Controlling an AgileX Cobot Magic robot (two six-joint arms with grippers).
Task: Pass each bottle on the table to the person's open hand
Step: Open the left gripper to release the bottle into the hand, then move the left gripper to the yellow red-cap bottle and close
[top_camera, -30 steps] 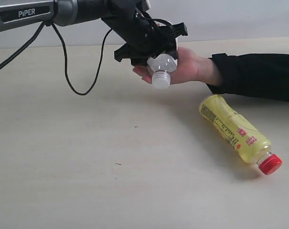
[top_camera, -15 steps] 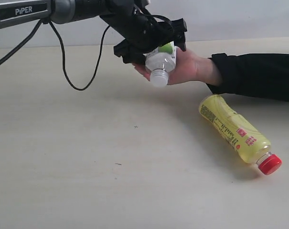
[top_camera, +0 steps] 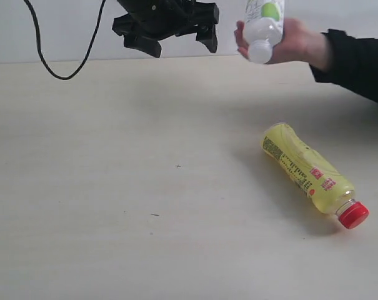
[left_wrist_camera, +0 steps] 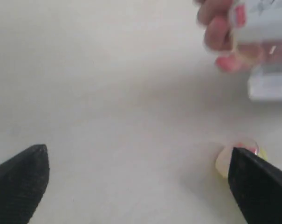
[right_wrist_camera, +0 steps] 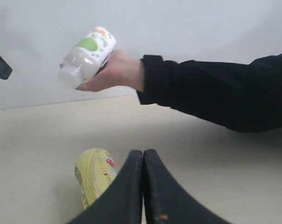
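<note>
Jaws, left gripper point(top_camera: 179, 39): spread wide, nothing between them. Jaws, right gripper point(right_wrist_camera: 143, 156): pressed together, empty.

Exterior view. Left gripper hangs high over the far side of the table point(top_camera: 82, 187). Person's hand point(top_camera: 298, 45), near it but not touching, is raised and grasps the small clear bottle with green-apple label point(top_camera: 262, 22), cap down. Yellow bottle point(top_camera: 304, 169) lies on its side on the table, red cap point(top_camera: 353, 214) toward the near right.

Left wrist view. Blurred. Two black fingers point(left_wrist_camera: 19, 184) far apart, bare table between them, hand and small bottle beyond.

Right wrist view. Closed fingers, with the yellow bottle's base end just beside them; hand holds the small bottle aloft.

Risk, as I judge it: the yellow bottle, round and lying loose, may roll or squirt from a pinch off its middle. The hand, occupied, offers no free palm for it.
</note>
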